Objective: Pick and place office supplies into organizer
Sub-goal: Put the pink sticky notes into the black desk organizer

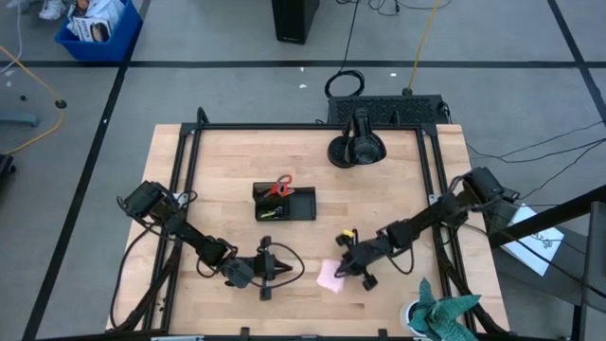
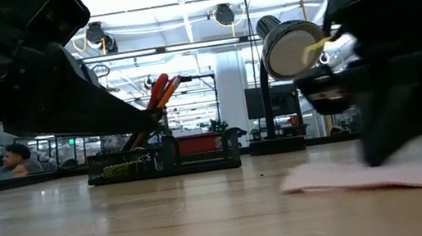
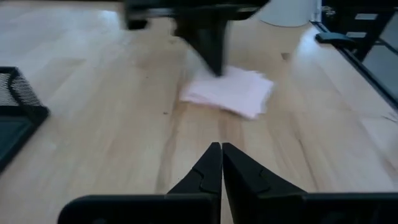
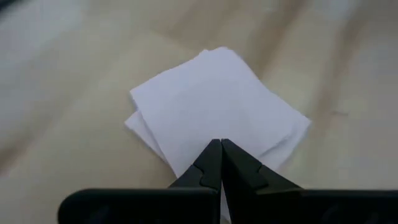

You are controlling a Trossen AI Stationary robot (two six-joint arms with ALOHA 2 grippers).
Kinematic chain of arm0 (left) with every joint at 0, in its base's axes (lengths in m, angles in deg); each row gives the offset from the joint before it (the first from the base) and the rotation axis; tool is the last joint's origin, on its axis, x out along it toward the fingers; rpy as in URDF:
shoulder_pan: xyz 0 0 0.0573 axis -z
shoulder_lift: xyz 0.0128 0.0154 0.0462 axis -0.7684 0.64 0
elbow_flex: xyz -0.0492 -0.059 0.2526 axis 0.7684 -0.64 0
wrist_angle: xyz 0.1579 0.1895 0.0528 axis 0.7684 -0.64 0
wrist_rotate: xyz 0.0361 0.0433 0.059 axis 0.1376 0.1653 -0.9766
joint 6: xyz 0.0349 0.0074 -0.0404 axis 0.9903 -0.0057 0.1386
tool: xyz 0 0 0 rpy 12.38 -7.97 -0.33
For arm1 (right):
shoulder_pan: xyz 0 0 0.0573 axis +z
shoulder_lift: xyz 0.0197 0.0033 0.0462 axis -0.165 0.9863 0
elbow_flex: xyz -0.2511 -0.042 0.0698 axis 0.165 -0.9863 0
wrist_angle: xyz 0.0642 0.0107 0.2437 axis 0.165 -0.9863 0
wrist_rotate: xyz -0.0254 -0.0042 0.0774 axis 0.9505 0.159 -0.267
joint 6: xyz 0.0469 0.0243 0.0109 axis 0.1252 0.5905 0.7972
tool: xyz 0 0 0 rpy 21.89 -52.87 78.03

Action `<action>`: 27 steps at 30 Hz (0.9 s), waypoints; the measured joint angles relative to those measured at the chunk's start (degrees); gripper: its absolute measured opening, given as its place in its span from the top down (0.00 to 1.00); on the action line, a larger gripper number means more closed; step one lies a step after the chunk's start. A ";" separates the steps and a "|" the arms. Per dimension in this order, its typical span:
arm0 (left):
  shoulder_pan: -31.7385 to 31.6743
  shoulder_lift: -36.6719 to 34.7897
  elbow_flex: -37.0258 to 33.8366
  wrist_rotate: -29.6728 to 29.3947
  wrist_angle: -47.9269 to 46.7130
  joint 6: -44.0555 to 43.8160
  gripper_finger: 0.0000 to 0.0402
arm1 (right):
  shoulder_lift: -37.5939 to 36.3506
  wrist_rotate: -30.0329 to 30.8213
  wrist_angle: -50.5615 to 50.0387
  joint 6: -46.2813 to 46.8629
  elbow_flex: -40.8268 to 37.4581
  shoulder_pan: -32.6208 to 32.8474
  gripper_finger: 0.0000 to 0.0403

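The right claw (image 4: 221, 144) is shut tight, with its two tips pressed together, and it holds nothing. Its tips sit right over the near edge of the pink pad (image 4: 214, 109), which lies flat on the table (image 1: 398, 204) with its sheets a bit fanned out. From above, this claw (image 1: 343, 268) is just beside the pad (image 1: 329, 276), on the pad's right side. A small yellow bit (image 1: 348, 233) shows by this arm, a little behind the claw. The left claw (image 3: 221, 149) is shut too, tips together, and empty. It points at the pad (image 3: 229, 92) from the other side, a short way off, over bare wood. From above, the left claw (image 1: 281, 269) is to the left of the pad. Farther back from both claws, near the middle of the table, sits the black tray (image 1: 284, 204). The red scissors (image 1: 279, 186) stand up in its left part, and some long thin things lie low in it.
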 joint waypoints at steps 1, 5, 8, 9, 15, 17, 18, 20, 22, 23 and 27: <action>0.00 0.00 0.00 0.68 0.00 -0.14 0.97 | 0.00 0.35 1.06 -0.50 0.01 -0.78 1.00; 0.00 0.00 -0.02 1.44 0.28 -0.37 0.99 | 0.16 0.40 2.14 -3.24 1.96 -2.96 1.00; -0.41 0.00 -0.02 1.46 0.74 -0.40 0.98 | 0.50 0.19 2.11 -5.41 5.02 -3.51 1.00; -0.59 0.00 -0.02 1.44 0.87 -0.38 0.97 | 0.84 0.24 1.46 -6.08 6.24 -3.54 1.00; -1.46 0.00 -0.02 1.45 0.87 -1.21 0.96 | 2.39 4.76 -3.63 -7.61 12.11 -2.61 1.00; -1.51 0.00 -0.02 1.48 0.86 -1.66 0.97 | 1.92 6.10 -6.96 -7.64 12.53 -1.90 1.00; -1.51 0.00 -0.02 1.48 0.87 -2.05 0.98 | 1.35 5.99 -8.90 -7.47 12.52 -1.57 0.99; -1.51 0.00 -0.02 1.51 0.85 -2.59 0.99 | 0.16 5.82 -11.25 -5.05 12.53 -0.85 0.97; -1.63 0.00 -0.02 1.54 0.90 -2.61 0.99 | -1.20 5.61 -14.46 -1.90 12.61 0.15 0.93; -1.80 0.00 -0.02 1.66 0.90 -2.77 0.99 | -1.73 5.30 -16.21 -1.34 12.61 0.66 0.91; -2.53 0.00 -0.02 1.99 0.91 -4.64 0.96 | -3.31 7.34 -21.88 -7.62 12.59 3.83 0.79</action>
